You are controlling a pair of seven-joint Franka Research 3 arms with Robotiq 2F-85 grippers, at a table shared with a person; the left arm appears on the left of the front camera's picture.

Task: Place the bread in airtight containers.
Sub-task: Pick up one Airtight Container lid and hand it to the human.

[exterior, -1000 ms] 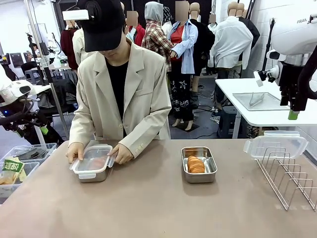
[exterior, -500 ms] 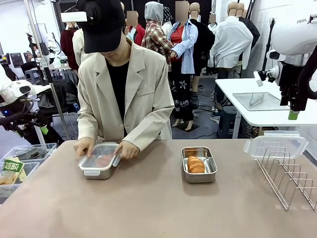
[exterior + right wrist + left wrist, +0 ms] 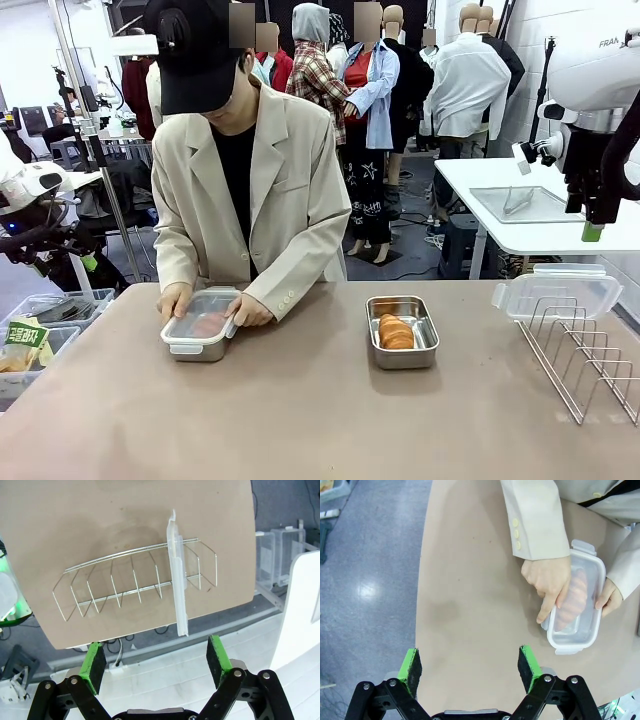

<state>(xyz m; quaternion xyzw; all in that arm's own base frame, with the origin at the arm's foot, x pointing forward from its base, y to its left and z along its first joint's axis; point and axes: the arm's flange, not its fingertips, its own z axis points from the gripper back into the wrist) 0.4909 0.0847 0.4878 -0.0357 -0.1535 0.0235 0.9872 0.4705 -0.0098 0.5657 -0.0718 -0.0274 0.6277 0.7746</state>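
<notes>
The lidded tin [image 3: 200,331] has slid slightly right under the person's [image 3: 245,190] grip. The left hand [image 3: 468,655] and the right hand [image 3: 155,647] hang spread, empty.

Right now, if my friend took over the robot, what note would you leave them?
The left gripper is open and empty, above bare table beside the lidded tin. The right gripper is open and empty, high over the wire rack.
The person's hand and other hand press that tin's clear lid; one roll is inside.
The second roll lies in the open tin.
Done: both rolls tinned. Left: the spare lid, resting on the rack, goes on the open tin.
</notes>
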